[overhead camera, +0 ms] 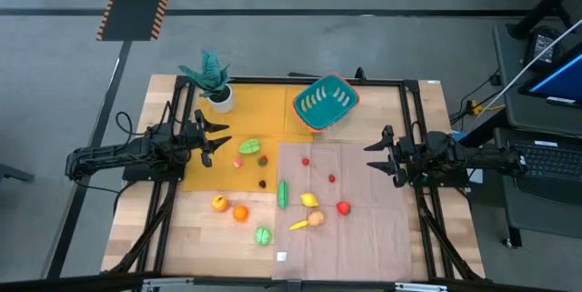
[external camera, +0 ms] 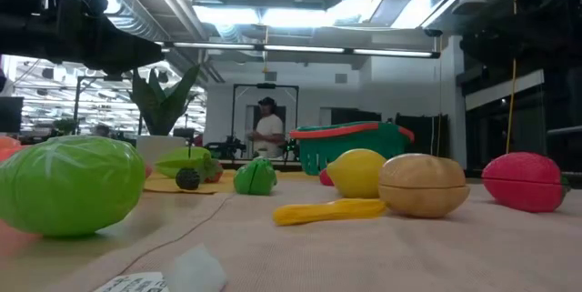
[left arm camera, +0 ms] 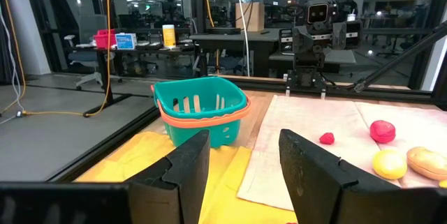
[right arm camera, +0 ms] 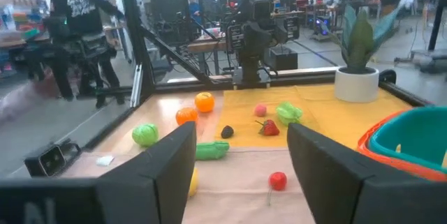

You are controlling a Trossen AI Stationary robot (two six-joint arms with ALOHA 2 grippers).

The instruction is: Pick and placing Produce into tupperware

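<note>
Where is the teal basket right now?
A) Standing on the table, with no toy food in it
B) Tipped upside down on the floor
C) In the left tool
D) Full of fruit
A. The teal basket stands upright at the far side of the table, its slotted bottom bare, while the toy fruits and vegetables lie scattered on the table in front of it.

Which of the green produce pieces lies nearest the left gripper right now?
The green piece on the yellow mat, just ahead of the left gripper. The long green one and the round green one lie farther down the table.
</note>
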